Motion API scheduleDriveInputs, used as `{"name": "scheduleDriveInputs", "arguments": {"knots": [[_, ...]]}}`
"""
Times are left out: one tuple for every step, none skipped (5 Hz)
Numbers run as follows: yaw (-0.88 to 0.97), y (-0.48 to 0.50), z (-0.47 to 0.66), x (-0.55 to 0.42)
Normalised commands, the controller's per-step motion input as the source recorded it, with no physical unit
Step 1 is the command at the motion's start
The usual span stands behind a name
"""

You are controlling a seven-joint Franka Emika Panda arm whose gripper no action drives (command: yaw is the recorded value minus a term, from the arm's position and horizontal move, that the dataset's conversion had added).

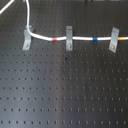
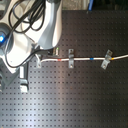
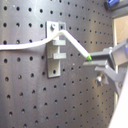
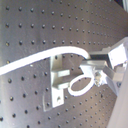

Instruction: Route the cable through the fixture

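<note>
The white cable (image 1: 80,38) runs across the black board with a red band (image 1: 54,38), a blue band (image 1: 94,37) and a yellow band (image 1: 120,36). It passes the middle fixture (image 1: 69,37) and the right fixture (image 1: 114,40), bends at the left fixture (image 1: 26,39) and climbs away. In the first wrist view the cable (image 3: 30,45) crosses the top of a fixture (image 3: 55,50) and ends in my gripper (image 3: 95,60), which is shut on it. The second wrist view shows the same fixture (image 4: 60,82) and gripper (image 4: 94,67). In the second exterior view the arm (image 2: 35,30) hides the gripper.
The board (image 1: 65,95) is a black perforated plate with rows of holes. In the second exterior view the arm's base and dark hoses (image 2: 15,20) fill the second exterior view's upper left, above the left fixture (image 2: 37,61). A white loop (image 4: 80,84) hangs by the fingers in the second wrist view.
</note>
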Motion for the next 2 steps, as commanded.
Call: {"name": "scheduleDriveInputs", "arguments": {"knots": [[-0.47,0.021,0.00,0.024],[-1.00,0.079,0.27,-0.087]]}}
